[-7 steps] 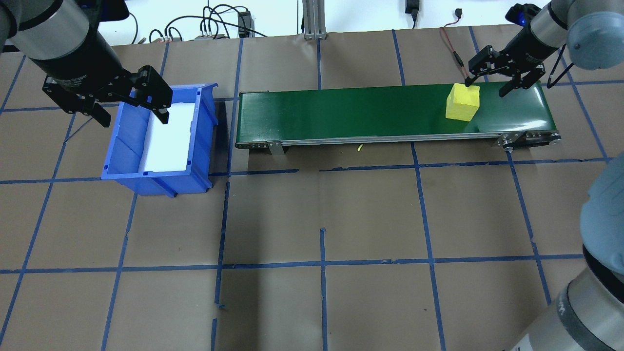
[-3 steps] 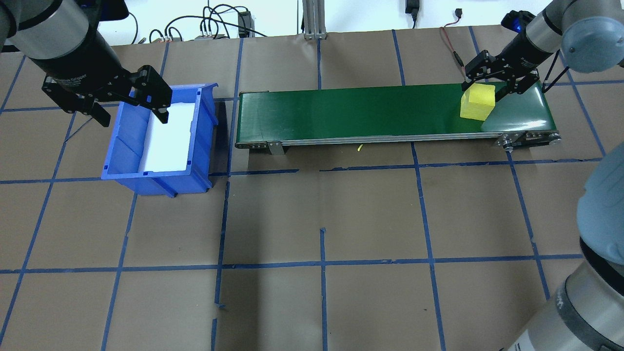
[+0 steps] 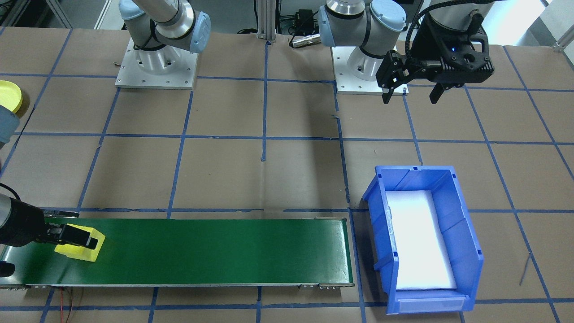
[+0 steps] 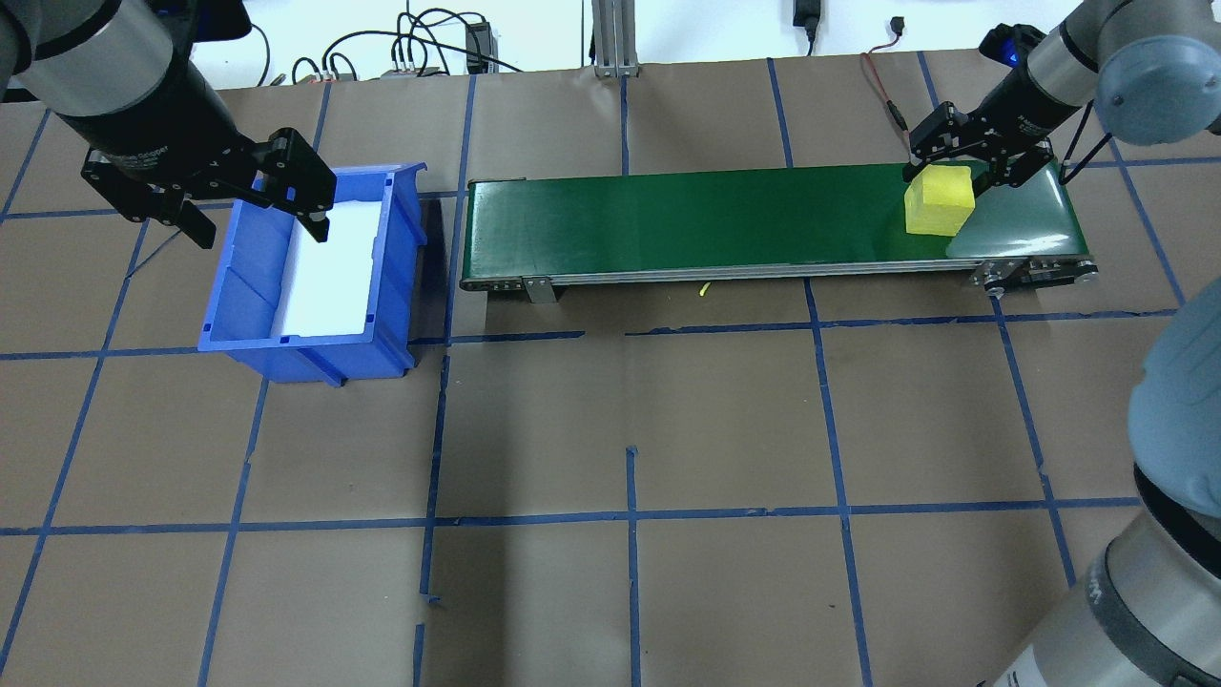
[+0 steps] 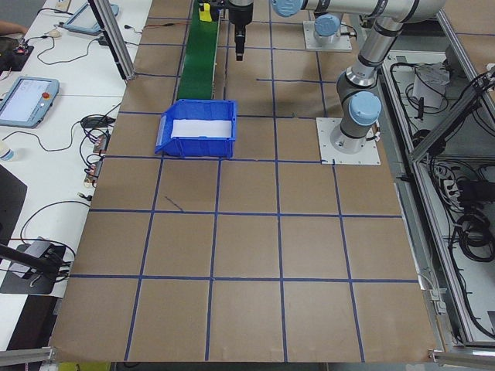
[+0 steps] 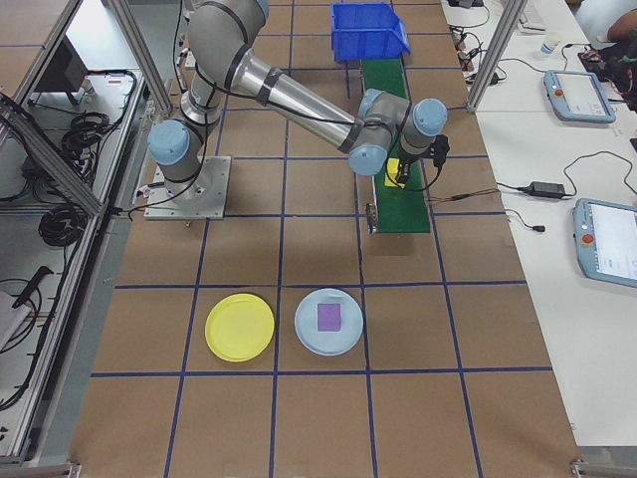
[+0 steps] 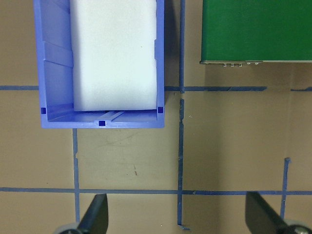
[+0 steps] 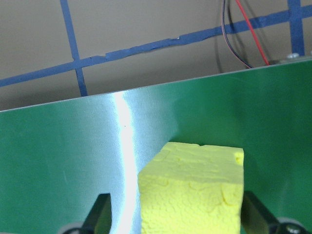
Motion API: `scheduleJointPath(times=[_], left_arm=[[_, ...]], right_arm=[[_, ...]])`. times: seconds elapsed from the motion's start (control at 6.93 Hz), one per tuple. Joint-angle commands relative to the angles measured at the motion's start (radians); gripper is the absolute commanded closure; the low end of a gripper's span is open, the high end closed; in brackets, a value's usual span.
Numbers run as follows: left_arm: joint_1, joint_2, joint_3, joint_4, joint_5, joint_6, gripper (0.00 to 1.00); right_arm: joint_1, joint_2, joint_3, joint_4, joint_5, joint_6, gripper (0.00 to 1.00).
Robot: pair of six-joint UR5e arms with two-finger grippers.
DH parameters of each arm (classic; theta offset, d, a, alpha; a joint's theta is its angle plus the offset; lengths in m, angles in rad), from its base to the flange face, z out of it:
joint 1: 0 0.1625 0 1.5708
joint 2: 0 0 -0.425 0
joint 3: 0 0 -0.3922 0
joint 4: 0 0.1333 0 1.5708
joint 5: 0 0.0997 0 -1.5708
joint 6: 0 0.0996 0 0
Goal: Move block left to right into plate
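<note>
The yellow foam block (image 4: 938,205) rests on the right end of the green conveyor belt (image 4: 687,219). My right gripper (image 4: 954,176) is down over it, open, one finger on each side. In the right wrist view the block (image 8: 192,190) sits between the fingers (image 8: 102,214), with a gap on the left side. The front view shows a dark finger across the block (image 3: 85,256). The yellow plate (image 6: 239,327) lies on the table far from the belt, and its edge (image 3: 9,95) shows at the front view's left border. My left gripper (image 4: 258,205) hangs open above bare table beside the blue bin (image 4: 315,358).
The blue bin holds a white foam liner (image 4: 329,272) and stands just off the belt's left end. A light blue plate (image 6: 328,321) with a purple square lies beside the yellow plate. Cables run along the table's far edge.
The block rode further right along the belt. My right gripper hardly moved as the block came between its fingers. The left arm stayed still.
</note>
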Motion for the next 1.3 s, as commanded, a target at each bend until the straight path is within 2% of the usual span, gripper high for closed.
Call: scheduleJointPath(times=[0.0, 0.14, 0.29, 0.43, 0.58, 0.72, 0.87, 1.01, 1.15], left_arm=[[0.0, 0.0, 0.0, 0.001, 0.0, 0.0, 0.0], [0.0, 0.0, 0.0, 0.0, 0.0, 0.0, 0.0], [0.002, 0.0, 0.0, 0.0, 0.0, 0.0, 0.0], [0.002, 0.0, 0.0, 0.0, 0.0, 0.0, 0.0], [0.002, 0.0, 0.0, 0.001, 0.0, 0.0, 0.0], [0.002, 0.0, 0.0, 0.001, 0.0, 0.0, 0.0], [0.002, 0.0, 0.0, 0.0, 0.0, 0.0, 0.0], [0.002, 0.0, 0.0, 0.0, 0.0, 0.0, 0.0], [0.002, 0.0, 0.0, 0.001, 0.0, 0.0, 0.0]], right_arm=[[-0.002, 0.002, 0.03, -0.003, -0.017, -0.005, 0.18], [-0.002, 0.007, 0.047, -0.004, -0.04, -0.009, 0.21], [-0.002, 0.008, 0.05, -0.004, -0.048, -0.009, 0.28], [-0.003, 0.005, 0.043, -0.003, -0.057, -0.012, 0.42], [-0.014, -0.007, 0.027, 0.0, -0.112, -0.016, 0.5], [-0.044, -0.041, 0.026, 0.034, -0.164, -0.082, 0.5], [-0.123, -0.093, 0.03, 0.14, -0.174, -0.148, 0.5], [-0.2, -0.131, 0.056, 0.223, -0.219, -0.203, 0.5], [-0.286, -0.16, 0.093, 0.247, -0.267, -0.246, 0.5]])
